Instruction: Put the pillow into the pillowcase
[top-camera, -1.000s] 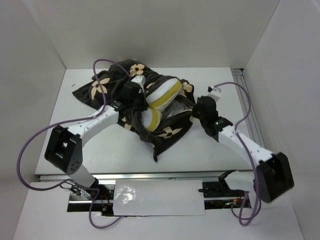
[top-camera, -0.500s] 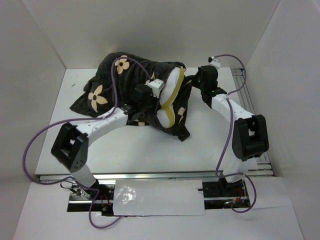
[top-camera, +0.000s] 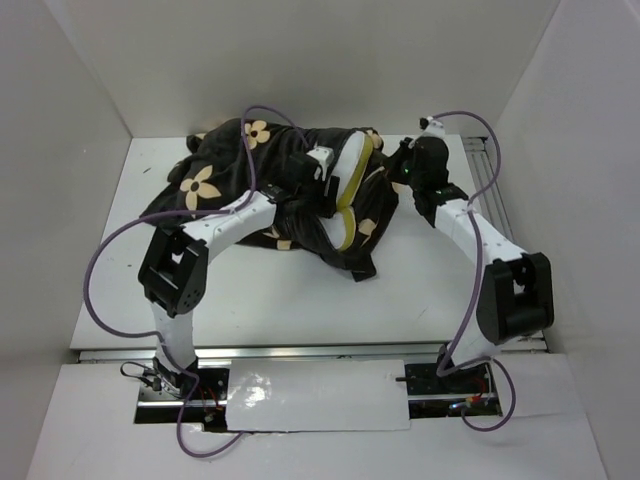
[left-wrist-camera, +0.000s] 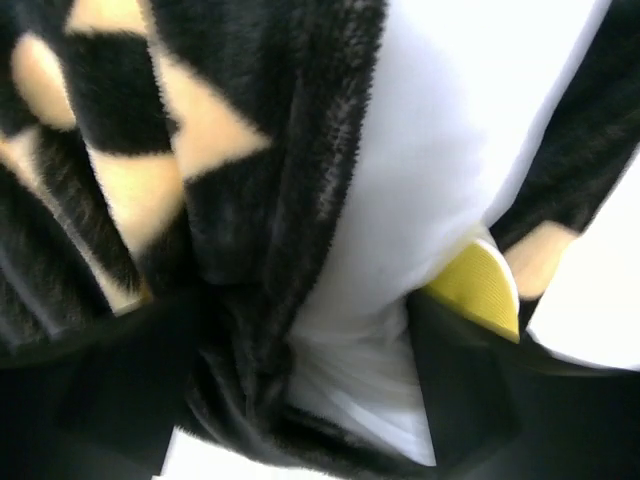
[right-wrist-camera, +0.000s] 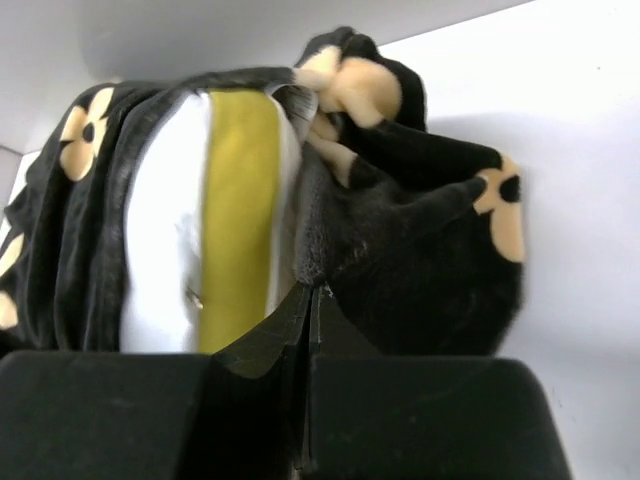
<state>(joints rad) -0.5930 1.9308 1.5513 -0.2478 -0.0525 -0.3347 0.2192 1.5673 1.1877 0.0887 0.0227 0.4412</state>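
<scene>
The pillowcase (top-camera: 210, 185), dark plush with tan flowers, lies bunched at the back of the table. The pillow (top-camera: 350, 170), white with a yellow seam, pokes out of its right end, partly wrapped. My left gripper (top-camera: 318, 190) is above the edge of that opening. In the left wrist view its jaws (left-wrist-camera: 300, 400) stand wide apart, open, with white pillow (left-wrist-camera: 430, 150) and the plush pillowcase edge (left-wrist-camera: 260, 200) between them. My right gripper (top-camera: 396, 176) is at the bundle's right side. It (right-wrist-camera: 313, 288) is shut on a fold of the pillowcase (right-wrist-camera: 420, 250), beside the pillow (right-wrist-camera: 165, 220).
White walls enclose the table (top-camera: 300, 300) on the left, back and right. A metal rail (top-camera: 490, 190) runs along the right edge. Purple cables (top-camera: 100, 270) loop from both arms, one arching over the pillowcase.
The bundle has been dragged toward the back wall and turned. The right arm swung back with the pillowcase edge. The left arm followed, and its jaws have just spread apart.
</scene>
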